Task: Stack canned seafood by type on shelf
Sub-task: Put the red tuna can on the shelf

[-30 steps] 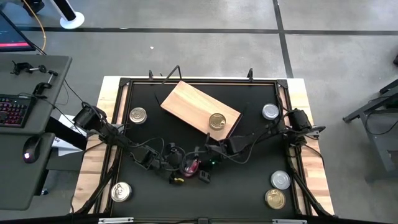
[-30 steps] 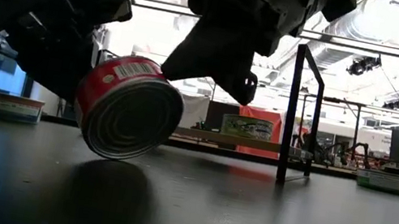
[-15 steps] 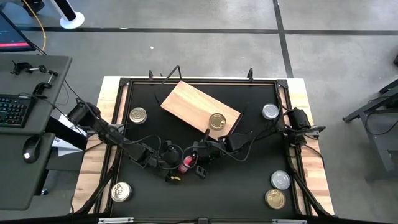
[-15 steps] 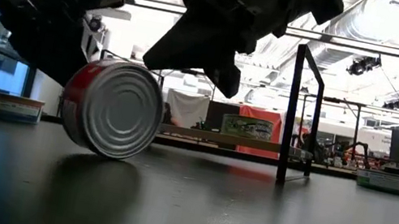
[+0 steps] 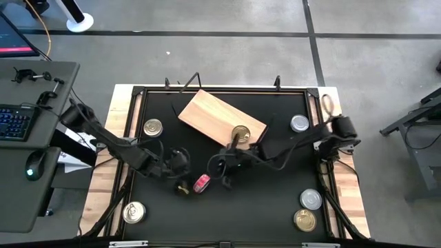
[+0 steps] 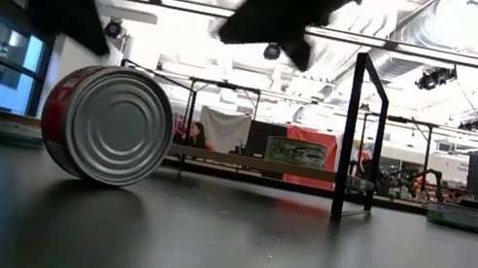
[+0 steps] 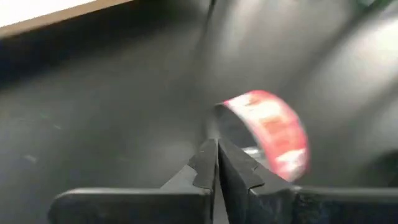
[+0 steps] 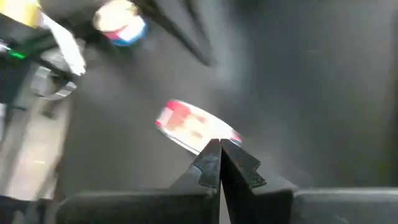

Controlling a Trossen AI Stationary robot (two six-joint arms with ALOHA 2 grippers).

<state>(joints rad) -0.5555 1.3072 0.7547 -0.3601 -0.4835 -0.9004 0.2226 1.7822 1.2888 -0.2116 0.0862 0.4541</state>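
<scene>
Red-labelled round metal tin released, now on edge near table's middle; left gripper and right gripper withdrawn, fingers together. Risk: tin rolls off.

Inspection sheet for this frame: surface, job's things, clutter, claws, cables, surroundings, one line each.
Surface: black tabletop inside a light wooden frame.
Job's things: wooden shelf lies angled at the back with one gold-lidded tin on it; red-labelled tin stands on edge on the tabletop, held by neither claw; five other tins lie flat.
Clutter: nothing seen.
Claws: left claw shut, empty, beside the red-labelled tin; right claw shut, empty, just above it.
Cables: loops run along both arms over the table.
Surroundings: desk with keyboard and mouse left of the table; workshop room behind.
</scene>
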